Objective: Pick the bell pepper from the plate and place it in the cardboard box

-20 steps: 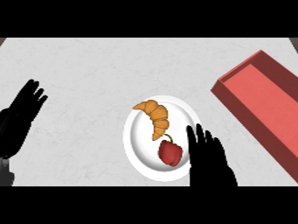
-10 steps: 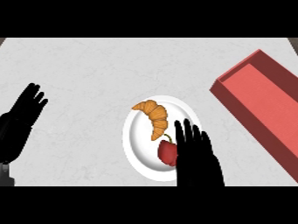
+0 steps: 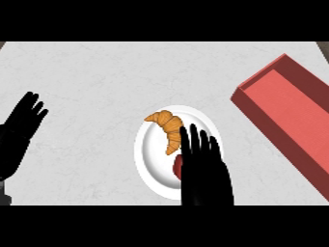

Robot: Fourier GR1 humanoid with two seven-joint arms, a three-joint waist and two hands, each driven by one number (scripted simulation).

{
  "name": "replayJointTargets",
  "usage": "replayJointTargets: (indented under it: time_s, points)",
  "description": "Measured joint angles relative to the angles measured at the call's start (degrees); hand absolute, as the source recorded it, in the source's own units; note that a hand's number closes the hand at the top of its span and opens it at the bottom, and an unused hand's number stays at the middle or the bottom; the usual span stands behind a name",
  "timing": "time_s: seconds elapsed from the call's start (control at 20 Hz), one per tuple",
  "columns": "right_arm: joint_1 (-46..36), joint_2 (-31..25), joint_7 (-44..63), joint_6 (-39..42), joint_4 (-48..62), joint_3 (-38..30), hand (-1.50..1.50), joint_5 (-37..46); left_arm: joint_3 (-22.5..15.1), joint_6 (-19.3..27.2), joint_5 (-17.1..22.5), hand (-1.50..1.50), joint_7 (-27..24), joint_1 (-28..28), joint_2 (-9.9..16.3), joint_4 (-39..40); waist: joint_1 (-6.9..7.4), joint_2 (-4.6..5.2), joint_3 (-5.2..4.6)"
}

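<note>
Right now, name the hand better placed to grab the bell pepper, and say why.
Right. The right hand is open directly over the bell pepper on the plate, nearer the box. The left hand rests open at the left edge, off the plate.

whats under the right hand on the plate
The right hand, fingers straight, covers most of the red bell pepper; only its left edge shows. The croissant lies uncovered on the white plate. Any contact is hidden.

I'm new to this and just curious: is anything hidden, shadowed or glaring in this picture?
Head view: light is flat, with no glare and no clear shadows; the right hand covers most of the bell pepper on the plate, so only a red sliver shows; the croissant and cardboard box show plainly.
</note>
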Motion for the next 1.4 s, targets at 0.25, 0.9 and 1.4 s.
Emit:
replayJointTargets:
  time_s: [0.25, 0.9, 1.4]
  points:
    - [-3.1, -0.1, 0.5, -0.5, 3.8, -0.1, -1.5, -1.5, -0.3, 0.0, -0.9, 0.0, -0.6, -0.7, -0.8, 1.2, -0.05, 0.03, -0.02]
    - [-4.8, -0.1, 1.0, -2.3, 10.8, -1.2, -1.5, -3.5, 0.2, -0.5, -1.4, 0.0, -0.2, -0.6, -1.2, 0.5, -0.08, -0.07, 0.0]
    - [-6.2, -0.1, 0.9, -3.0, 14.6, -2.3, -1.5, -5.5, 0.9, -1.1, -1.9, 0.0, 0.0, -0.9, -1.3, 1.2, -0.28, -0.06, 0.02]
